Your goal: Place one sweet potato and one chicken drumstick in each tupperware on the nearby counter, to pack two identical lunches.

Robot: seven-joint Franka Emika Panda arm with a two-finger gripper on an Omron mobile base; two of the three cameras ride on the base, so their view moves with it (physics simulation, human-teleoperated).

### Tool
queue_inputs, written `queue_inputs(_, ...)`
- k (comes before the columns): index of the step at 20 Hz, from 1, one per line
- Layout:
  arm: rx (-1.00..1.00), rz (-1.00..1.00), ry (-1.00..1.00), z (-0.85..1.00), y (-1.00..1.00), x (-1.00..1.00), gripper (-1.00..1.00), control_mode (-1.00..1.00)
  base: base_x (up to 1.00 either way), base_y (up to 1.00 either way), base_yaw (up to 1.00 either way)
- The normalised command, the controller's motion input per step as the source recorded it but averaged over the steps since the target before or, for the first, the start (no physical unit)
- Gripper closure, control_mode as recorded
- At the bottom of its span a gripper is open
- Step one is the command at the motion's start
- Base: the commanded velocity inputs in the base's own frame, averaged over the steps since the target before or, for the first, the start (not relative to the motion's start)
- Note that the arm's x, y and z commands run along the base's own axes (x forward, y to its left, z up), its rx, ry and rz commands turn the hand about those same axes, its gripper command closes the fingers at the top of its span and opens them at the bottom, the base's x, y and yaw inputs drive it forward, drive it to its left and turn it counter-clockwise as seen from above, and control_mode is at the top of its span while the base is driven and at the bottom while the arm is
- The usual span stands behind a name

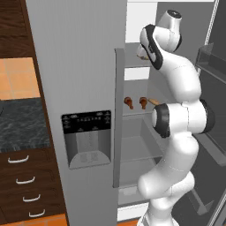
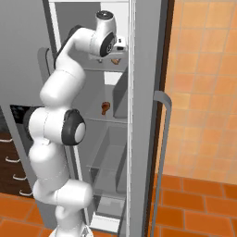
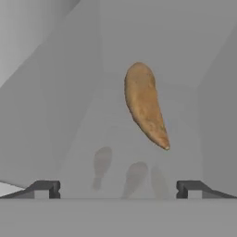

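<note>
The arm reaches up into the open fridge (image 1: 88, 66), its hand at the level of an upper shelf (image 1: 137, 65). In the hand view the gripper (image 3: 118, 189) stands wide — the two dark fingertips (image 3: 46, 188) sit far apart at the bottom edge with nothing between them, and nothing is held.

A sweet potato (image 3: 144, 105) lies on the pale shelf floor ahead of the open fingers, apart from both tips. It is a tan-orange oval, its rounded end farther from the hand and its tapered end pointing back toward the right fingertip. In the left base view a sliver of it shows at the front edge of the upper shelf, just beside the arm's wrist; in the right base view it shows as a small tan shape just below the hand.

On the shelf below (image 1: 141, 113), two chicken drumsticks lie near the front edge: one (image 1: 128, 102) to the left and the other (image 1: 143, 102) just right of it, close together but not touching. A second sweet potato (image 1: 153, 102) lies just beside the right drumstick, partly hidden by the arm's elbow. Through the upper shelf, the hand view shows faint blurred shapes lower down, too dim to name with certainty.

Left of the fridge — past its door with the dispenser panel (image 1: 86, 139) — a stretch of dark marbled counter (image 1: 22, 123) sits over brown drawers with silver handles (image 1: 20, 181).
</note>
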Motion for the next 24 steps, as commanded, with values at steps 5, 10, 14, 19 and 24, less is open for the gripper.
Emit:
queue_inputs(5,0.0,0.0,0.02,-0.3,-0.13,0.66,-1.0,-1.0,0.0,0.0,0.0)
queue_inputs(10,0.0,0.0,0.01,-0.28,-0.03,0.55,-1.0,-1.0,0.0,0.0,0.0)
queue_inputs(14,0.0,0.04,0.01,-0.26,-0.18,0.59,-1.0,-1.0,0.0,0.0,0.0)
queue_inputs(19,0.0,0.01,0.02,-0.26,0.0,0.5,-1.0,-1.0,0.0,0.0,0.0)
queue_inputs(24,0.0,0.0,-0.02,-0.53,0.3,0.24,1.0,-1.0,0.0,0.0,0.0)
